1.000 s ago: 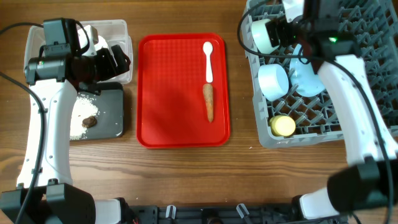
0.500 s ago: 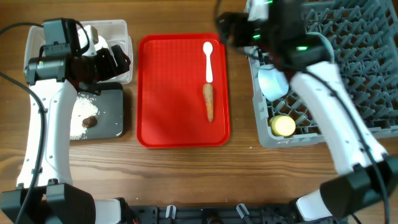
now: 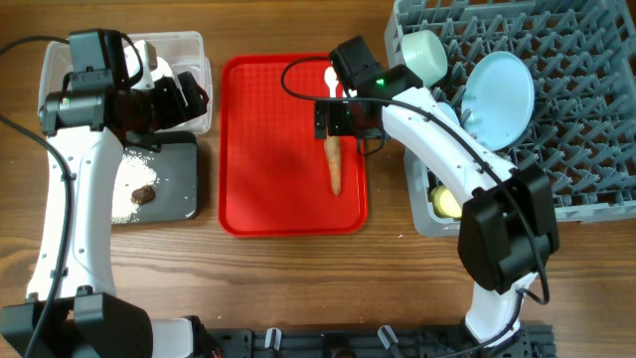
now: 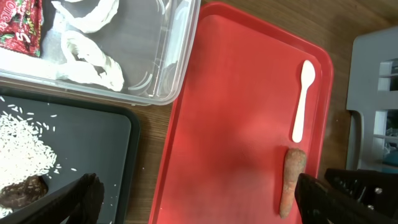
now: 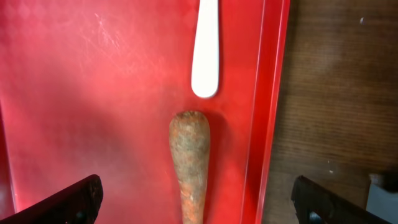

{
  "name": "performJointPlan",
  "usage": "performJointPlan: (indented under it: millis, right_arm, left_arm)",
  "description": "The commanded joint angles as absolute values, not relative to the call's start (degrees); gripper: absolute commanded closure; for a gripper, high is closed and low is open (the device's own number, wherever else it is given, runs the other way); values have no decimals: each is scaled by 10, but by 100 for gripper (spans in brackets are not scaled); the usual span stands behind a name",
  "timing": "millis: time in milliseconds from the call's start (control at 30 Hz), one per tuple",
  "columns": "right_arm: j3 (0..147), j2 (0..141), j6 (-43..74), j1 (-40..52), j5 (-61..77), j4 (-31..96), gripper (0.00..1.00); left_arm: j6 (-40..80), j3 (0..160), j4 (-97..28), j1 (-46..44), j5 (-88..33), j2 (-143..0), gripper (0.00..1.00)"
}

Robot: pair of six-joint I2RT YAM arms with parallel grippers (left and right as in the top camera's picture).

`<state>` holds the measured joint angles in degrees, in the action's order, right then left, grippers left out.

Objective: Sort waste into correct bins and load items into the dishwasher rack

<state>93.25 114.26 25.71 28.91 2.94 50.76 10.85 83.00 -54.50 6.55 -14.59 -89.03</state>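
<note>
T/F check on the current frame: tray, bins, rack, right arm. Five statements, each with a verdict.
1. The carrot lies on the red tray. True.
2. The white spoon is in the dishwasher rack. False: it lies on the tray, just beyond the carrot's thick end.
3. The rice grains are on the red tray. False: they are in the black tub.
4. The right end effector is open and holds nothing. True.
5. The light blue plate sits in the rack. True.
</note>
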Motion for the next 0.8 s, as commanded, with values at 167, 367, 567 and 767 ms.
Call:
performJointPlan:
  millis: [167, 367, 567, 767]
  right_arm:
    - [933, 1145, 245, 290, 30, 458, 4]
    - [933, 1145, 240, 290, 23, 429, 10]
    - [933, 1145, 242, 290, 26, 436, 7]
    - [935, 1086, 239, 258, 25, 439, 3]
  left_arm:
    - [108, 835, -545, 67, -142, -893, 0]
    - [108, 835, -545, 67, -142, -893, 0]
    - [117, 835, -542, 67, -151, -893, 0]
    - [191, 835, -531, 67, -179, -893, 0]
